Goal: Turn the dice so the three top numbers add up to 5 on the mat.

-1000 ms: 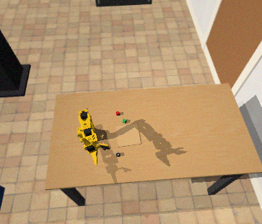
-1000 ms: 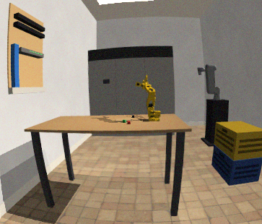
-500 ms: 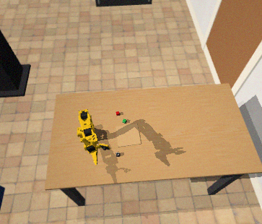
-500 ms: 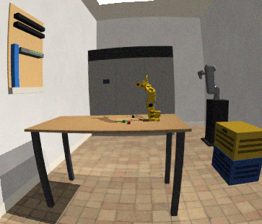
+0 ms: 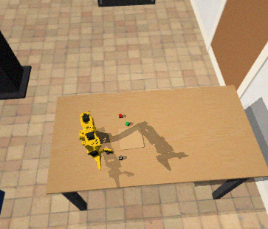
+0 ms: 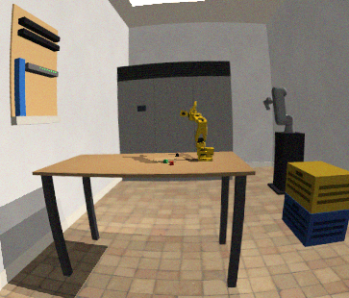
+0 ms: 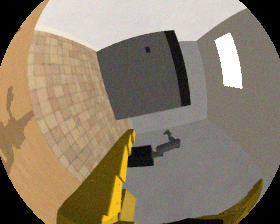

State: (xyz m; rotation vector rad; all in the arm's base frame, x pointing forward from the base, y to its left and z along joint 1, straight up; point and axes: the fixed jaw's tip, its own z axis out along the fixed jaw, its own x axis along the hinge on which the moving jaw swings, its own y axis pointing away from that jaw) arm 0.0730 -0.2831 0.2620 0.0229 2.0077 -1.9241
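Gripper [image 5: 99,161] is wide apart, holding nothing. Black die [image 5: 120,157] lies off the mat [image 5: 132,142], at its 7 o'clock. Descend squarely over the die before closing.

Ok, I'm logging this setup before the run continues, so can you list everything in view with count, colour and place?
Table: one, light wood top with dark legs, mid-room.
Mat: one, tan, on the table near the arm.
Red die: one, on the table, off the mat.
Green die: one, on the table, just beyond the mat's far edge.
Dark die: one, on the table, off the mat's near edge.
Crates: two, yellow stacked on blue, on the floor at the right.
Grey arm on black pedestal: one, by the far wall.
Wall board: one, tan, left wall.
Robot arm: one, yellow, on the table.
Gripper: one, yellow, open, holding nothing.
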